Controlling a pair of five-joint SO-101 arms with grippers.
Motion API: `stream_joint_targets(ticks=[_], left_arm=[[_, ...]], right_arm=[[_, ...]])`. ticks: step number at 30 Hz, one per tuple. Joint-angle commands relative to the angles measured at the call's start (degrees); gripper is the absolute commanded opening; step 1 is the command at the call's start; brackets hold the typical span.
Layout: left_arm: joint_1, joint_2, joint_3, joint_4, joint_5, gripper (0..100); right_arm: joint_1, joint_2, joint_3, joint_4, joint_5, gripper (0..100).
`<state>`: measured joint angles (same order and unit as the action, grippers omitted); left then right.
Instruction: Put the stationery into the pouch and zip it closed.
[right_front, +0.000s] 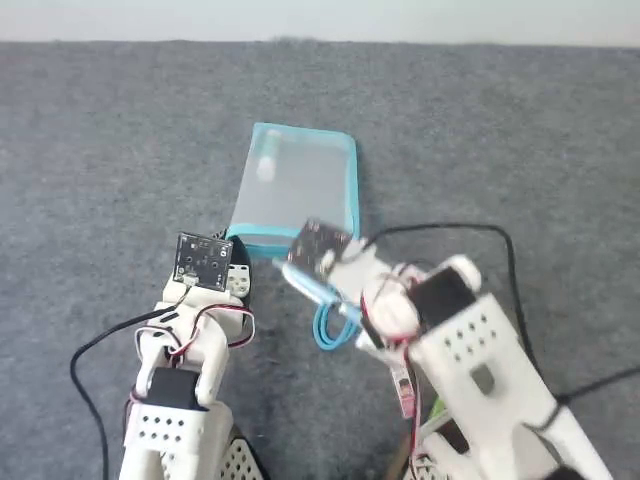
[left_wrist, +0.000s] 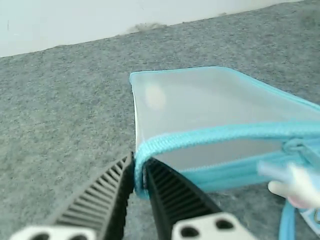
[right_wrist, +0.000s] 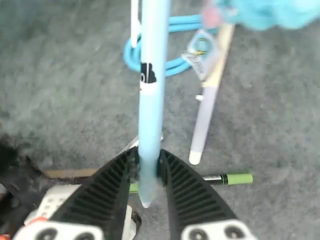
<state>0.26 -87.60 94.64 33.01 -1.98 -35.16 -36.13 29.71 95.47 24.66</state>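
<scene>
The flat translucent pouch with light-blue fabric trim and zip (right_front: 298, 180) lies on the grey felt-like worktop (right_front: 110, 140). The left gripper (left_wrist: 138, 169) has its jaws pressed onto the pouch's near corner, at the end of the zip edge. The right gripper (right_wrist: 148, 161) pinches a slim light-blue pen (right_wrist: 152, 75) near one end, and the pen's free end points at the pouch's zip edge, close to it. The likely trouble is that the mouth looks barely parted, so the pen tip may catch on the zip edge and shove the pouch away. It may also swivel in the jaws, being gripped so far back, and the left hold on one small corner could slip under that push. The light-blue cord loop (right_wrist: 170, 47) lies just in front of the pouch's mouth and could snag the pen. By count there are one pouch, one cord loop, two grippers and three stationery pieces I can make out: the held pen, one pale lilac-and-cream pen (right_wrist: 206, 112) and one green marker (right_wrist: 235, 178), both on the worktop on the arms' side of the pouch
</scene>
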Motion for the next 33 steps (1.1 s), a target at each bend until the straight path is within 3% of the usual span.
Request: stream_joint_targets(ticks=[1,10,13,20,23,33], left_arm=[[-0.09,-0.79,-3.91,-1.05,0.88,1],[-0.09,-0.79,-3.91,-1.23,0.88,1],[-0.09,-0.79,-3.91,-1.23,0.88,1],[-0.09,-0.79,-3.91,-1.23,0.88,1],[-0.09,-0.79,-3.91,-1.23,0.88,1],[-0.09,-0.79,-3.91,-1.14,0.97,1]], right_arm=[[2.95,6.11,-8.79,-0.22,-3.34,0.8],[2.86,19.56,-19.34,4.26,-3.52,0.8],[2.86,16.66,-19.87,4.62,-3.34,0.8],[2.95,1.89,-12.66,7.34,5.71,0.8],[2.95,2.68,-8.18,7.08,7.3,0.8],[3.21,13.23,-13.01,7.08,2.2,0.8]])
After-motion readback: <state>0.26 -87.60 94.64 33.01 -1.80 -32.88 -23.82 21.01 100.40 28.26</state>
